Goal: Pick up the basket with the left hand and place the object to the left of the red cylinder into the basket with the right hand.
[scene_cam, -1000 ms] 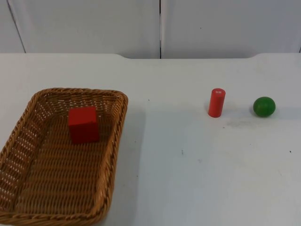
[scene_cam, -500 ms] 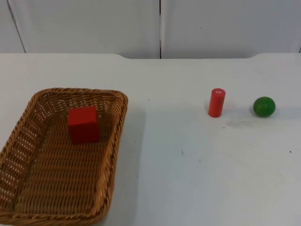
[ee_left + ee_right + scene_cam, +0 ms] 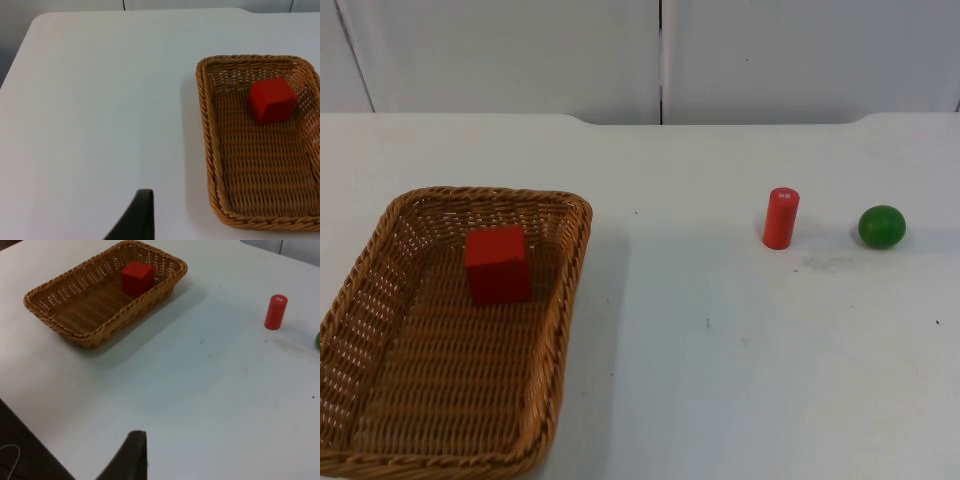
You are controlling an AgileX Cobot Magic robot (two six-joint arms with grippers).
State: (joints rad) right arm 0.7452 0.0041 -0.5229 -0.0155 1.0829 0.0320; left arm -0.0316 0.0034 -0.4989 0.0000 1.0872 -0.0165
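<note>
A brown wicker basket (image 3: 572,290) rests on the table at the left, with a red cube (image 3: 498,265) lying inside near its far end. A red cylinder (image 3: 781,217) stands upright at the right, apart from everything. My left gripper (image 3: 140,220) waits high over bare table beside the basket (image 3: 205,125), well apart from it, and the cube (image 3: 271,100) sits in it. My right gripper (image 3: 132,457) also waits raised and far back, looking at the basket (image 3: 137,309), the cube (image 3: 136,277) and the cylinder (image 3: 275,312).
A green ball (image 3: 882,227) lies just right of the cylinder. The white table (image 3: 720,350) runs wide and bare between the basket and the cylinder. The grey partition wall (image 3: 660,55) closes the far side.
</note>
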